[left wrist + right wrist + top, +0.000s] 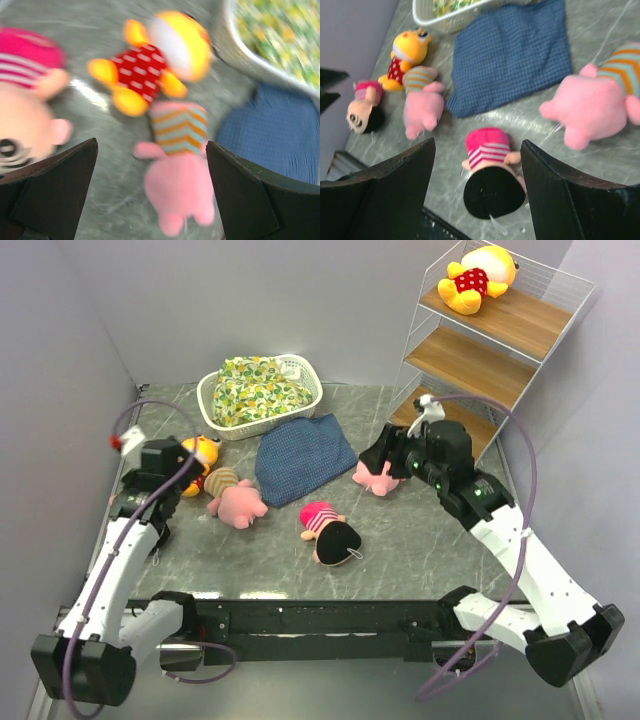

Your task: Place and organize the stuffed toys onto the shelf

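One bear (475, 278) is up; our left gripper (151, 150) and right gripper (477, 144) gape empty, so next we'd grab the piglet (372, 478) near the shelf (520, 325).

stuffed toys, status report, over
Left gripper and right gripper both open, empty. One yellow bear on the top board of the shelf; five others on the table. Blue cloth lies among them.
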Controlling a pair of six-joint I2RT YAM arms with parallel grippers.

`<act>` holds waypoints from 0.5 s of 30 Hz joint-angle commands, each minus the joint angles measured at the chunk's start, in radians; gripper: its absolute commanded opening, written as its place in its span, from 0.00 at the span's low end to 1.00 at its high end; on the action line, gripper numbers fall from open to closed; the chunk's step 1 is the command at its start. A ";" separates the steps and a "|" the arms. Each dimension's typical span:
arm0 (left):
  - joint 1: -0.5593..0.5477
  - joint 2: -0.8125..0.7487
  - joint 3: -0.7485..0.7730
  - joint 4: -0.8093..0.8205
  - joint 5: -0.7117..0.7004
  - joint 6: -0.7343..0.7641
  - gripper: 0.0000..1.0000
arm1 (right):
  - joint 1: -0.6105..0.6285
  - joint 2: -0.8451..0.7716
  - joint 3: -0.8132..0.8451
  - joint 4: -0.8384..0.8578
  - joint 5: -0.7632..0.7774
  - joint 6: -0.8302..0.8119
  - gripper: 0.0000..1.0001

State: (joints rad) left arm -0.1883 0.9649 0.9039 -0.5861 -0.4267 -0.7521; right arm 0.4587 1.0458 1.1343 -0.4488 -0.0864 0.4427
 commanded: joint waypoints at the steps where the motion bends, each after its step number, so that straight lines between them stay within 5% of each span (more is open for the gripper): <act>1: 0.180 -0.034 -0.002 -0.066 0.022 -0.090 0.96 | 0.037 -0.104 -0.051 0.091 -0.038 0.031 0.76; 7: 0.328 0.102 0.000 -0.073 0.150 -0.135 0.97 | 0.038 -0.187 -0.169 0.131 -0.059 0.030 0.76; 15: 0.345 0.225 0.020 -0.065 0.037 -0.264 0.99 | 0.040 -0.187 -0.215 0.159 -0.122 0.024 0.76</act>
State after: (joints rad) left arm 0.1490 1.1854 0.9035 -0.6819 -0.3538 -0.9459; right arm 0.4934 0.8635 0.9241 -0.3515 -0.1719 0.4725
